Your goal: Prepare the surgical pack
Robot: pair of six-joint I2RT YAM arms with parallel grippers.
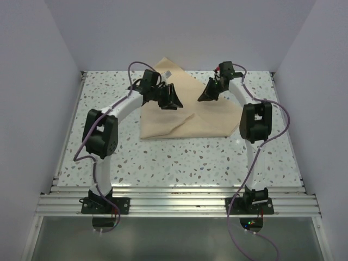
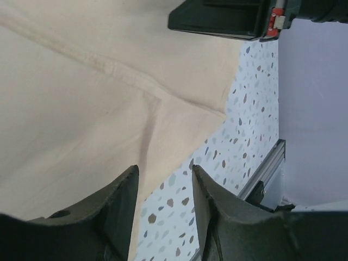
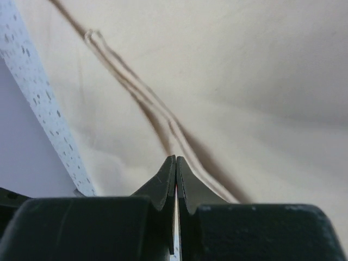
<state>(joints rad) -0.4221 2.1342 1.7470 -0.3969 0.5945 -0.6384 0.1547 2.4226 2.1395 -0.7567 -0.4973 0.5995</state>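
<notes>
The right gripper (image 3: 175, 159) is hovering shut over the tan cloth (image 1: 185, 117) at the table's (image 1: 163, 157) far middle, while the left gripper (image 2: 164, 173) is hovering open and empty over the cloth's edge.

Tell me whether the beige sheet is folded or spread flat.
Folded, partly: the sheet shows one hemmed layer lying over another in both wrist views.

The fabric sheet (image 1: 190, 117) is matt tan-beige cloth, finely woven, with a stitched hem and soft creases. The counter (image 1: 179, 157) looks smooth and hard, white with grey speckles like stone, and ribbed pale metal rails (image 1: 179, 204) run along its near edge. The left gripper (image 2: 163, 176) and the right gripper (image 3: 175, 163) are dull black plastic.
</notes>
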